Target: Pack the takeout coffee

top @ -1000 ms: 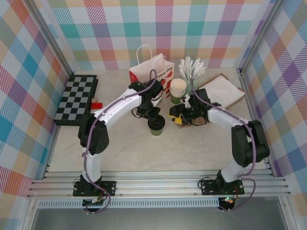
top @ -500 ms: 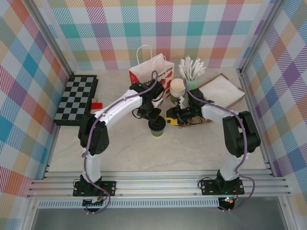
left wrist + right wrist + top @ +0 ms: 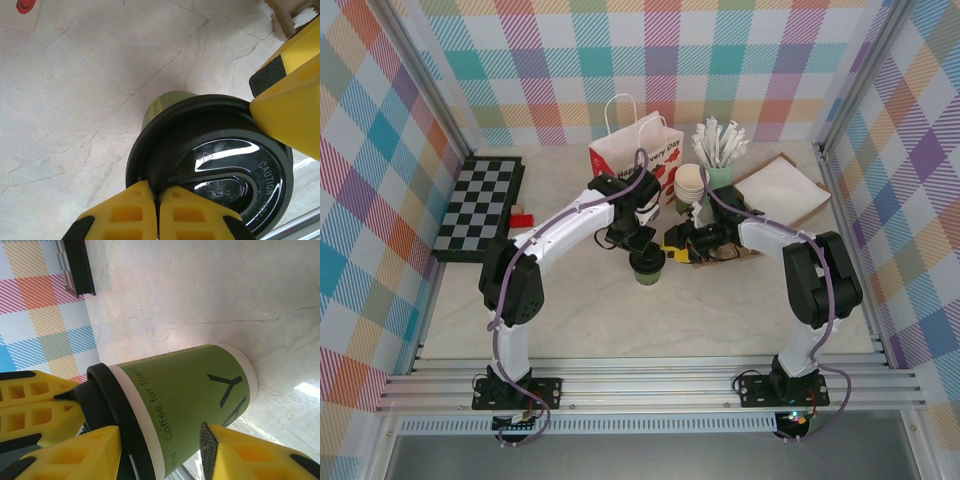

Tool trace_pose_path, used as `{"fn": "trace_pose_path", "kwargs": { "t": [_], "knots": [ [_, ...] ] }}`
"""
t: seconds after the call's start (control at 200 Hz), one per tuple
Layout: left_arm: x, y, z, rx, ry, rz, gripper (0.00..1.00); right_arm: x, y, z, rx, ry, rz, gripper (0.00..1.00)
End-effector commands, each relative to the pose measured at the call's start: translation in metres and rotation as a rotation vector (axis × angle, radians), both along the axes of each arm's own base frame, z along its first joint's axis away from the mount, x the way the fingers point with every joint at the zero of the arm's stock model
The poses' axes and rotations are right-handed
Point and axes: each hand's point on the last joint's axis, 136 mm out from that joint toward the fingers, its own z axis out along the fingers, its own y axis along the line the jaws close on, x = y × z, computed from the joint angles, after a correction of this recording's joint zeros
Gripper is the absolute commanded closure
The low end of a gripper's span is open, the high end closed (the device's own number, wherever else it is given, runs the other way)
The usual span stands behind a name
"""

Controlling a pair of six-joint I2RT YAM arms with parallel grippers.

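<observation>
Right gripper (image 3: 672, 250) has slid left off the carrier (image 3: 738, 254) and now sits beside the cup (image 3: 647, 266): jaws spread, one finger by the lid (image 3: 215, 165), the other by the green wall, and I can't tell whether the pads bear on it. Left gripper (image 3: 158, 197) sits right above the cup, fingers pressed together on the lid rim. Best handover, I'd judge: square the right pads on the wall below the lid, squeeze gently, keep the cup upright, and release the left pinch only after that.
</observation>
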Motion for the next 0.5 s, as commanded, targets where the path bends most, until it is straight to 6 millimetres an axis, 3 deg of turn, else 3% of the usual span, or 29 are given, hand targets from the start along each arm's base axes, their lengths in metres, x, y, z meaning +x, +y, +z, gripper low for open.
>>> {"fn": "trace_pose_path", "kwargs": {
  "t": [0.0, 0.155, 0.265, 0.355, 0.415, 0.495],
  "knots": [
    [-0.016, -0.002, -0.033, 0.021, 0.099, -0.002, 1.00, -0.010, 0.009, -0.015, -0.019, 0.035, 0.039, 0.53],
    [-0.037, 0.006, -0.067, 0.030, 0.191, 0.039, 1.00, -0.027, -0.002, -0.059, -0.125, 0.122, 0.013, 0.56],
    [-0.058, 0.023, -0.093, 0.088, 0.262, 0.077, 1.00, -0.035, -0.010, -0.071, -0.165, 0.141, -0.002, 0.56],
    [-0.059, 0.032, -0.093, 0.135, 0.269, 0.101, 1.00, -0.028, -0.008, -0.056, -0.152, 0.107, -0.002, 0.55],
    [-0.046, 0.032, -0.075, 0.136, 0.226, 0.126, 1.00, -0.016, -0.003, -0.034, -0.125, 0.056, -0.009, 0.53],
    [-0.021, 0.029, -0.036, 0.122, 0.125, 0.177, 1.00, 0.005, 0.001, 0.004, -0.105, -0.048, -0.048, 0.46]
  ]
}}
